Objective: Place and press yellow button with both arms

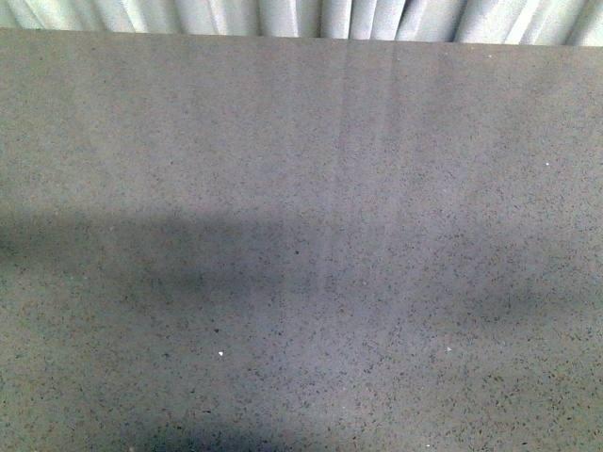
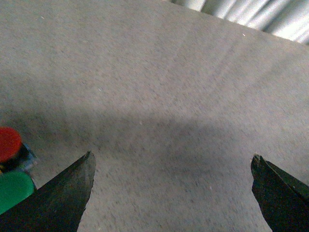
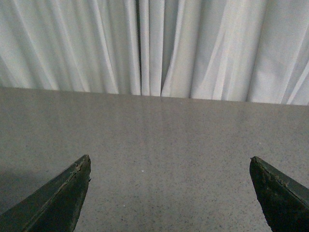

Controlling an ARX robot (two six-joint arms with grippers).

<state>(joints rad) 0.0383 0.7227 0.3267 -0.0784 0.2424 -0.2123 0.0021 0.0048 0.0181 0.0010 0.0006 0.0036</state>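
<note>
a: yellow button?
b: nowhere in view. left gripper point(image 2: 171, 162) and right gripper point(image 3: 169, 162) both gape wide, empty.
a: risk?
b: red button point(image 2: 8, 143) and green button point(image 2: 13, 191) sit near the left one (wrong colours), so it may grab them.

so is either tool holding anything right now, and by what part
Nothing is held. The left tool and the right tool both stand open, with only the table showing in each gap.
</note>
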